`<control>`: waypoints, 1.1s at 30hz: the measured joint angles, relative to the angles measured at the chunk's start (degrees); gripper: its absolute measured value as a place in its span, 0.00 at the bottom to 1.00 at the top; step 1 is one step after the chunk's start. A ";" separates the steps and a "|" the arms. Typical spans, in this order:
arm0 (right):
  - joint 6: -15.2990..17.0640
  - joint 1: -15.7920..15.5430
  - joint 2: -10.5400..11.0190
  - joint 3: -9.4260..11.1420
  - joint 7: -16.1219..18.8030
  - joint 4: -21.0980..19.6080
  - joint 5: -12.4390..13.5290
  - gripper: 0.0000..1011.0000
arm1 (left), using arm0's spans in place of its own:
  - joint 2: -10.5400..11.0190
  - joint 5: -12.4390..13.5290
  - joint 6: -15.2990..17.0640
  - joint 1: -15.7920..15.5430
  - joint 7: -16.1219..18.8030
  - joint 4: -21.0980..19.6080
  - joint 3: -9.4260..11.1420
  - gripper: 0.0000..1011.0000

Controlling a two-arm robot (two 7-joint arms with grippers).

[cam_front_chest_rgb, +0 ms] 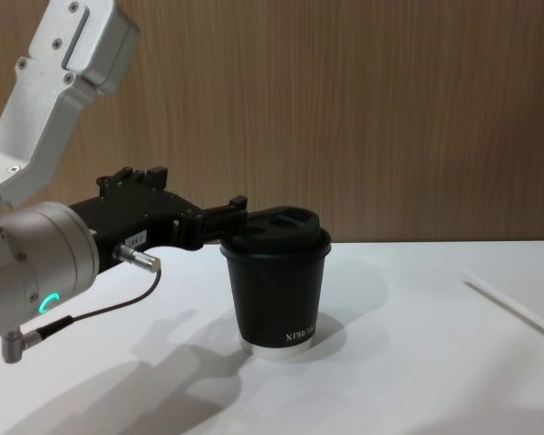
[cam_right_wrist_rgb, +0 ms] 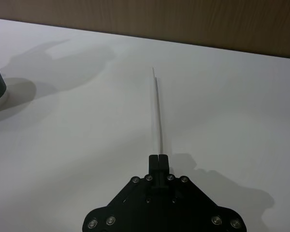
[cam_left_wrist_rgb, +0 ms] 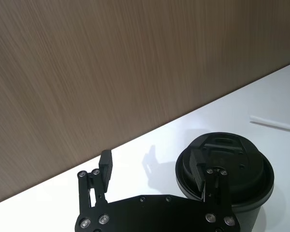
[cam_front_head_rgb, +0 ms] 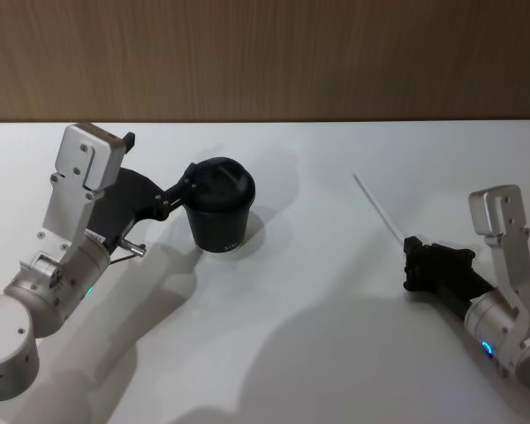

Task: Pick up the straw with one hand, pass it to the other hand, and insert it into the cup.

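The black cup (cam_front_head_rgb: 219, 212) with its black sip lid stands upright on the white table (cam_front_head_rgb: 300, 353), left of centre. My left gripper (cam_front_head_rgb: 162, 168) is open beside it, and one finger (cam_left_wrist_rgb: 199, 170) reaches over the lid's rim while the other (cam_left_wrist_rgb: 105, 164) is off to the side. The thin white straw (cam_front_head_rgb: 378, 208) lies low over the table at the right, pointing away toward the wall. My right gripper (cam_front_head_rgb: 412, 252) is shut on its near end. In the right wrist view the straw (cam_right_wrist_rgb: 157, 108) runs straight out from the closed fingertips (cam_right_wrist_rgb: 158, 160).
A wood-panelled wall (cam_front_head_rgb: 265, 53) borders the table's far edge. Bare tabletop lies between the cup and the straw. The chest view shows the cup (cam_front_chest_rgb: 276, 281) at centre with the straw (cam_front_chest_rgb: 512, 304) far right.
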 joint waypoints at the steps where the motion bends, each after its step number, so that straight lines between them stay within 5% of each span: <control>1: -0.10 -0.01 -0.06 0.00 0.03 -0.03 -0.02 0.00 | 0.00 0.00 0.00 0.00 0.00 0.00 0.00 0.99; 18: -6.31 0.70 -1.02 0.38 2.49 -1.98 0.78 0.00 | 0.00 0.00 0.00 0.00 0.00 0.00 0.00 0.99; 33: -16.24 3.51 -0.33 -0.15 9.84 -2.98 5.01 0.00 | 0.00 0.00 0.00 0.00 0.00 0.00 0.00 0.99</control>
